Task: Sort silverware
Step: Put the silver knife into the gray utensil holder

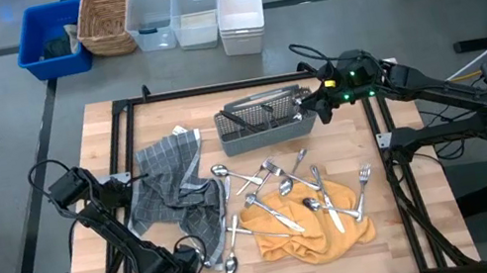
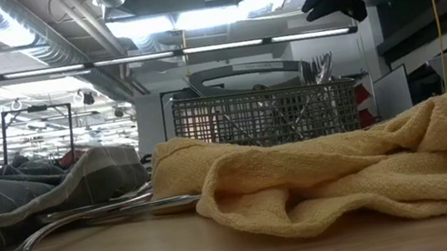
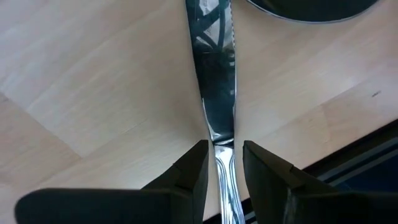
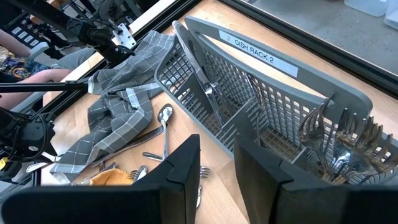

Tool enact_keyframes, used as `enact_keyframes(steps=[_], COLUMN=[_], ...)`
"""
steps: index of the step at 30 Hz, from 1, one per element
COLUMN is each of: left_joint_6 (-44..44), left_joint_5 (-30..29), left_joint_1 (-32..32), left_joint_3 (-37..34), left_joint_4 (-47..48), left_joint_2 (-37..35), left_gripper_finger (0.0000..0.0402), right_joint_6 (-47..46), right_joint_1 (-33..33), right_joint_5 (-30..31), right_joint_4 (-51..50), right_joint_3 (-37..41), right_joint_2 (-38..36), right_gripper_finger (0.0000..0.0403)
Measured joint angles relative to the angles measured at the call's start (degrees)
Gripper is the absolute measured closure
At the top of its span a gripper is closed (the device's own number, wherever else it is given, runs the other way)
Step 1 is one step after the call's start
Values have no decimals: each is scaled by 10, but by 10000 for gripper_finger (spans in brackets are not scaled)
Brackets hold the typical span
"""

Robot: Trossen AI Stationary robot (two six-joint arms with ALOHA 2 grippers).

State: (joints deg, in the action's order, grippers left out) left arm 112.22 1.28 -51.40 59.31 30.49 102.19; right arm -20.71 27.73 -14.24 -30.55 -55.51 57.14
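Silverware (image 1: 286, 195) lies scattered just in front of the grey caddy (image 1: 266, 122) — some forks already inside.
Left gripper (image 3: 221, 163) straddles a slim knife (image 3: 216, 74), fingers narrowly apart; right gripper (image 4: 216, 163) hovers at the caddy, empty, slightly open — stiff, slippery steel best pinched mid-handle.

In the left wrist view the knife (image 3: 216, 93) runs off the top edge, and its handle drops out of sight between the fingers (image 3: 189, 177) at the bottom — whether they pinch it cannot be told. A dark round shape (image 3: 311, 7) is cut off at the upper right.

In the low view the yellow cloth (image 2: 351, 168) hides most of the desk behind it, and the caddy (image 2: 263, 116) shows only its upper part. The spoons (image 2: 83, 217) at lower left are blurred.
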Motion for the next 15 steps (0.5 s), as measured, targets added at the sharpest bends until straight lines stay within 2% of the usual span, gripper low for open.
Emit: enact_keyframes(steps=[15], left_joint_6=[-13], left_joint_5=[0], left_joint_1=[0], left_joint_3=[0], left_joint_4=[-7], left_joint_2=[0], left_gripper_finger=[314], right_joint_6=[0], right_joint_1=[0], right_joint_5=[0], right_joint_4=[0], right_joint_3=[0], right_joint_2=[0], right_gripper_finger=[302])
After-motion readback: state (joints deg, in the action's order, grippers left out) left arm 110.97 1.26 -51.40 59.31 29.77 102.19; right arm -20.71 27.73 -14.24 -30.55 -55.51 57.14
